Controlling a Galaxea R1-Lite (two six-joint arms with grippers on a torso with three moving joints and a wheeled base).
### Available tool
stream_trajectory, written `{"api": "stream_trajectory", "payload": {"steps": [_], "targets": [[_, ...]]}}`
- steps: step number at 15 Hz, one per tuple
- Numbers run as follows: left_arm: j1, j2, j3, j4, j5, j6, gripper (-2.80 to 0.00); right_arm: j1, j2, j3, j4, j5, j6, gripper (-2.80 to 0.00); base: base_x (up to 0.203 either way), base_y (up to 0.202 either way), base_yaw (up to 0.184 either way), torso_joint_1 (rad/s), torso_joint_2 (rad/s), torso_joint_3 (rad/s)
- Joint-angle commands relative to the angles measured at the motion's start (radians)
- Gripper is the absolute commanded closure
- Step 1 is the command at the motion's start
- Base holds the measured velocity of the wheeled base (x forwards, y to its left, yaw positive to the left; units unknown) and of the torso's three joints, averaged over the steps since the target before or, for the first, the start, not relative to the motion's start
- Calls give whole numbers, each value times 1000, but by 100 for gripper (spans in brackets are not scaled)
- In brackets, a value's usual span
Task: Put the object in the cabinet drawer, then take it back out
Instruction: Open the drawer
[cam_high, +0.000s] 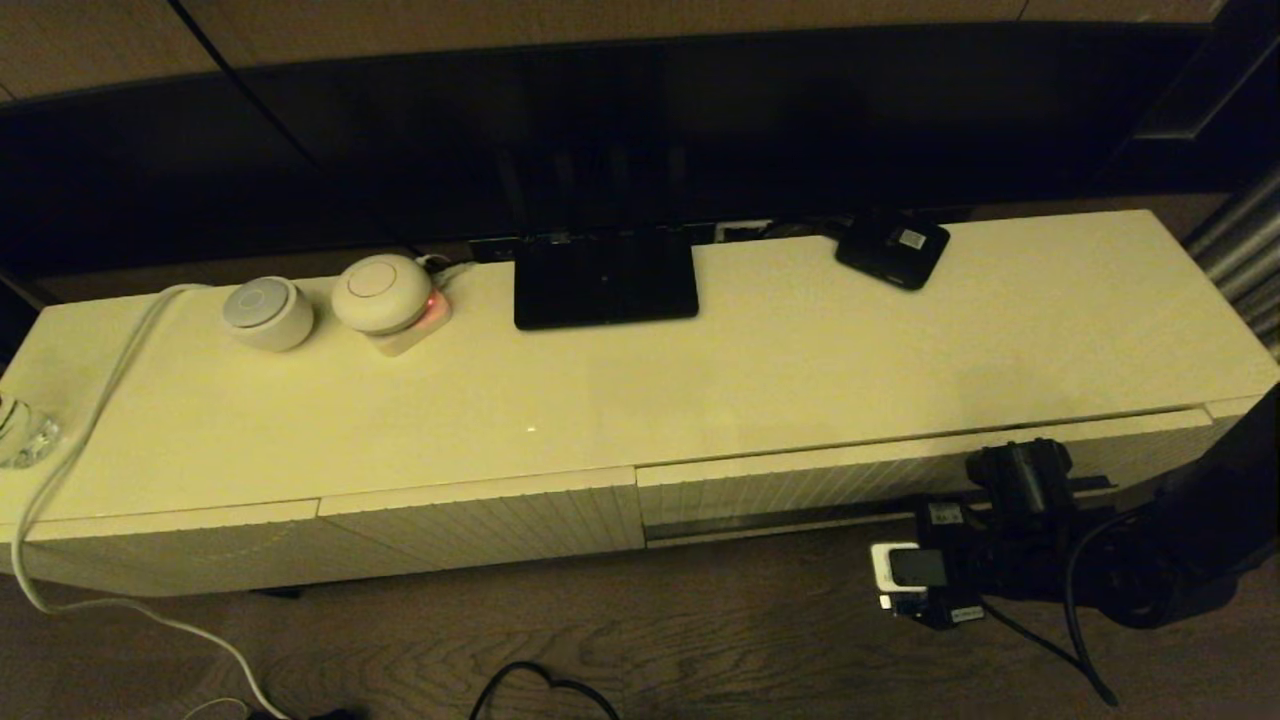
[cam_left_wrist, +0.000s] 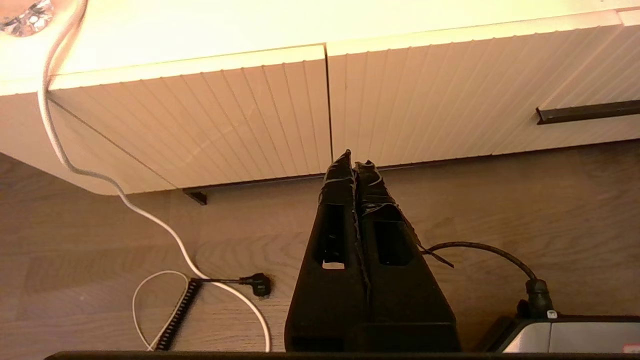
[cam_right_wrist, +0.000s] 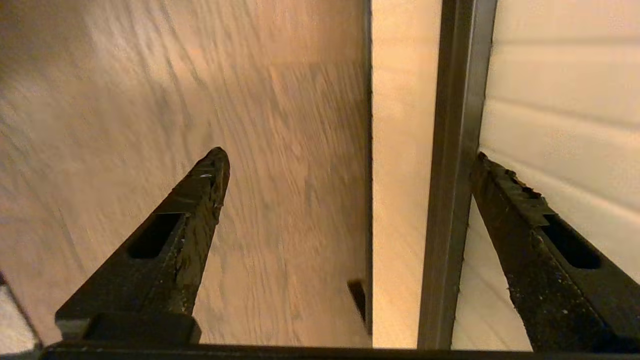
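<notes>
The black umbrella is out of view in every picture. The wide ribbed cream drawer (cam_high: 800, 485) fills the cabinet's right half, and none of its interior shows. Its long dark slot handle (cam_high: 760, 522) runs low along the front. My right gripper (cam_high: 1015, 470) is at the drawer front near its right end. In the right wrist view it (cam_right_wrist: 350, 157) stands open, one finger on each side of the dark handle bar (cam_right_wrist: 452, 175), holding nothing. My left gripper (cam_left_wrist: 354, 160) is shut and empty, low above the floor before the shorter ribbed fronts. The drawer handle's end (cam_left_wrist: 590, 111) shows off to its side.
On the cabinet top (cam_high: 800, 370) stand a flat black stand (cam_high: 605, 278), a small black box with a white label (cam_high: 893, 248) and two round white devices (cam_high: 268, 312). A white cable (cam_high: 90, 400) hangs over the left end. More cables (cam_left_wrist: 165, 235) lie on the wooden floor.
</notes>
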Motion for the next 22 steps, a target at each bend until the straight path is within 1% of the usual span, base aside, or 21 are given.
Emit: {"api": "stream_trajectory", "payload": {"steps": [1,5,11,19,22], "targets": [[1,0,3,0,0,0,0,-10,30,-35,-3,-9,-7,-280,0,0,0,0,0,0],[1,0,3,0,0,0,0,-32,47,-59,-2,-11,-7,-280,0,0,0,0,0,0],[1,0,3,0,0,0,0,-39,68,-92,-8,-11,-6,-280,0,0,0,0,0,0],[1,0,3,0,0,0,0,-36,77,2,-17,-4,-6,-280,0,0,0,0,0,0],[1,0,3,0,0,0,0,-33,66,72,-33,4,-6,-280,0,0,0,0,0,0]]}}
